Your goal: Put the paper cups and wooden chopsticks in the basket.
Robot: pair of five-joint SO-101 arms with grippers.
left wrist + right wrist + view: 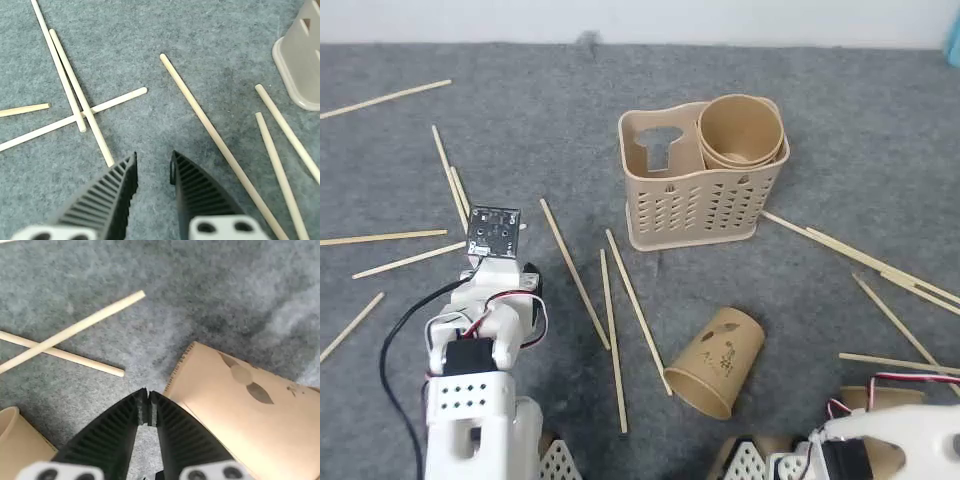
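A tan basket (692,205) stands at the middle back with stacked paper cups (740,130) in one compartment. Another paper cup (718,360) lies on its side in front of it. Wooden chopsticks (575,265) are scattered over the grey felt. My left gripper (153,160) hovers open over bare felt, with nothing between its fingers; a long chopstick (215,135) lies just beside it and crossed chopsticks (80,112) lie on its other side. My right gripper (148,396) is shut and empty, its tips close to the side of a lying paper cup (250,405).
The left arm (480,340) stands at the front left, the right arm (890,440) at the front right corner. Two crossed chopsticks (65,340) lie beyond the right gripper. A second tan cup edge (10,440) shows beside it. The basket's corner (302,60) shows in the left wrist view.
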